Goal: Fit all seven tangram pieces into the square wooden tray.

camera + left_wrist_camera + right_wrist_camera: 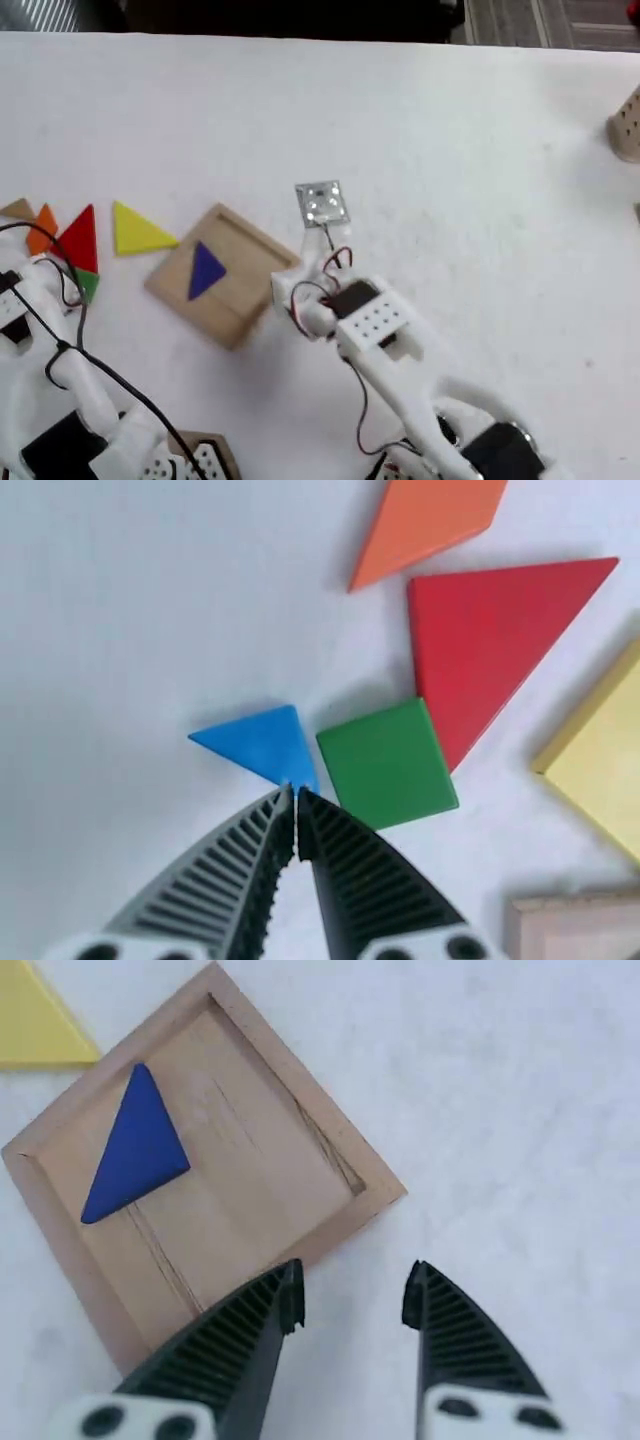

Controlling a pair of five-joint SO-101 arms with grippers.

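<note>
- In the wooden tray (252, 268): dark blue triangle (205, 270), flat.
- Just beside the tray's edge: right gripper (350, 1295), jaws apart, empty.
- At the light blue triangle (262, 745), next to the green square (388, 763): left gripper (297, 798), jaws closed, gripping nothing.

White table (480, 120) w/ 1 tan perforated block (627, 125) at edge — dark bkgd, grey floor (570, 20) beyond.

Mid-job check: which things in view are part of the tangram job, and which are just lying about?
Job: wooden tray, dark blue triangle inside it, yellow triangle, red triangle, orange piece, green square, light blue triangle, tan piece.
Lying about: perforated wooden block at the table's edge; wooden slab by the arm bases.
</note>
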